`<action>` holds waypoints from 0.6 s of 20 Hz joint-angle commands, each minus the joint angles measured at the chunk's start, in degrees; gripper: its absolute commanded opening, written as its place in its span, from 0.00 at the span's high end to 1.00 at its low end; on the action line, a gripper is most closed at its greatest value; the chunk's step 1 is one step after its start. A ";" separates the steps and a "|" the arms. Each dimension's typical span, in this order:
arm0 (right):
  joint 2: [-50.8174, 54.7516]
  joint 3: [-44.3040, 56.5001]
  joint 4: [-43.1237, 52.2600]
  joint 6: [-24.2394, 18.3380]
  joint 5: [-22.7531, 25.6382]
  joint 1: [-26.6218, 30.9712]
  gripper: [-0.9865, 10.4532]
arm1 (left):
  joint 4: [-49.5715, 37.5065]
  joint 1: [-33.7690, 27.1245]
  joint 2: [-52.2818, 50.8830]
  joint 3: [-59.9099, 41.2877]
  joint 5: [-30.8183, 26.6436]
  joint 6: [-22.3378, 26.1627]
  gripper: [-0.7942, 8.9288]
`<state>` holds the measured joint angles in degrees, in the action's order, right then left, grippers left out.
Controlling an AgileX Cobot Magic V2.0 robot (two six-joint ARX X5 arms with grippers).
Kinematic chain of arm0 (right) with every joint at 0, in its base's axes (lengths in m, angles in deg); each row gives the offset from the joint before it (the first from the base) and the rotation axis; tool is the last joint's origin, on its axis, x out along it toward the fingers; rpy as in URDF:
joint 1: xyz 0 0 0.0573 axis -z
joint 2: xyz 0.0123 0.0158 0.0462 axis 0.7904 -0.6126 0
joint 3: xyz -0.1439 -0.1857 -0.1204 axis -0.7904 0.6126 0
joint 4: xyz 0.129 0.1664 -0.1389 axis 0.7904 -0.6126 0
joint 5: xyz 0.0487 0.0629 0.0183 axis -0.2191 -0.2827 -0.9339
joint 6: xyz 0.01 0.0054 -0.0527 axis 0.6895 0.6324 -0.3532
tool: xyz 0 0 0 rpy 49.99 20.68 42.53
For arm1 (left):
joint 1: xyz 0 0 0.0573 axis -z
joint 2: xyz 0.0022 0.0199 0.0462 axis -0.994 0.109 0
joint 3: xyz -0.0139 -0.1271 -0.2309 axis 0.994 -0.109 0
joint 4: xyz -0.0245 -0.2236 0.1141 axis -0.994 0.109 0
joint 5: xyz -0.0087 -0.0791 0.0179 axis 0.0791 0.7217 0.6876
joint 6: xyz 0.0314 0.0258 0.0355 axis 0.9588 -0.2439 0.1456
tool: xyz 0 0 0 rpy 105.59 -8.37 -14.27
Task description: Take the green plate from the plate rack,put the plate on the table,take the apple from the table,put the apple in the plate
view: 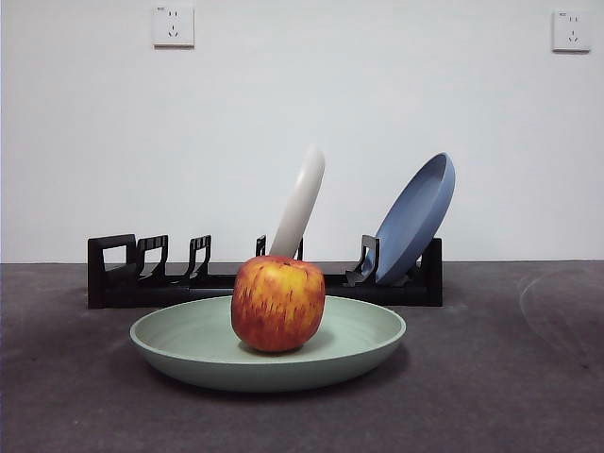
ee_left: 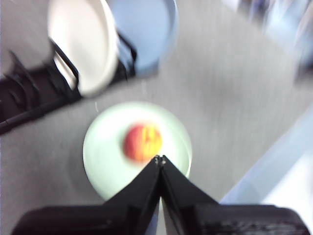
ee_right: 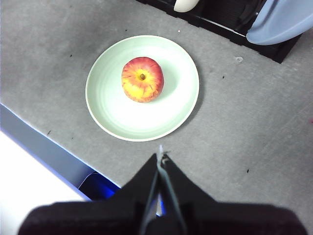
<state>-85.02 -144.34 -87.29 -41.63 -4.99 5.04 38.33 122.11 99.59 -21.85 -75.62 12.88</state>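
Nearest to me the green plate (view: 268, 354) lies flat on the dark grey counter (view: 510, 396), and the apple (view: 278, 303) sits upright on it, a little off the middle, stem up, touching nothing but the plate. By the look of things the job is done: plate down, apple in it. The apple looks firm and fairly heavy for its size, with smooth skin that could slip, so a hold across its widest part from above would be my guess, and not too hard or it bruises. The plate looks light, stiff and matte; its raised rim is the only place to pinch it, and tilting it would roll the apple.

Both arms hang high above the counter and clear of everything. The left gripper (ee_left: 160, 159) has its fingers pressed together, holding nothing; the right gripper (ee_right: 161, 157) the same.

Behind the plate stands the black rack (view: 123, 274), with a white plate (view: 300, 203) and a blue plate (view: 415, 217) leaning in its slots
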 commanded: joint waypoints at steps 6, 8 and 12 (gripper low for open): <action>-0.02 0.46 0.22 0.61 0.07 -0.04 0.93 | -32.13 -24.48 -20.79 -28.81 7.17 -5.90 0.92; -0.02 0.46 0.20 0.61 0.07 -0.04 0.93 | -44.04 -28.15 -25.64 -38.14 7.72 -5.92 0.92; -0.02 0.46 0.22 0.61 0.07 -0.04 0.93 | -63.41 -31.98 -33.03 -51.12 7.19 -5.62 0.92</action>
<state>-85.02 -144.34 -87.29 -41.63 -4.99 5.04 -23.55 90.36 66.87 -72.41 -68.45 6.81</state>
